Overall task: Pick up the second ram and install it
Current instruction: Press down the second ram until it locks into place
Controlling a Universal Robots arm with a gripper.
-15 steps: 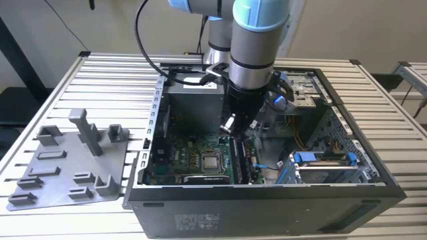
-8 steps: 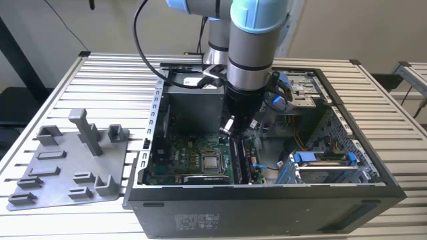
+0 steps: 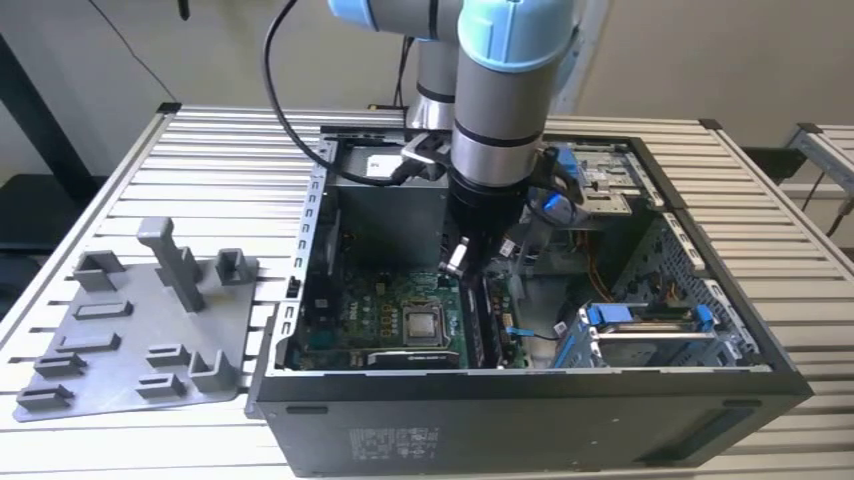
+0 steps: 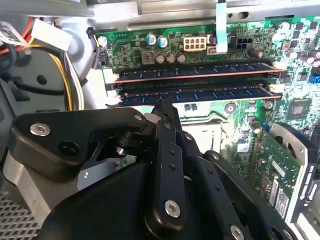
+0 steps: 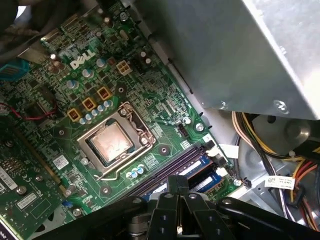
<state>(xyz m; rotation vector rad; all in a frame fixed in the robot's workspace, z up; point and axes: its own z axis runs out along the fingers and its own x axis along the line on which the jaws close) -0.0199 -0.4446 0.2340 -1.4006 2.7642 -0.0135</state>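
Matt black plastic gripper (image 4: 164, 107)

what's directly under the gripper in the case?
The black gripper hangs over two dark memory sticks lying side by side in the green motherboard's slots. Its own body covers the board area nearest the camera.

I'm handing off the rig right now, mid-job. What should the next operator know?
Pincer: shut, tip at the nearer memory stick inside the case.
Second ram: that stick, lying in its slot beside another stick.
Done: ram picked and brought to the slot.
Left: I cannot tell whether its end clips have latched.
Holder plate sits on the table.
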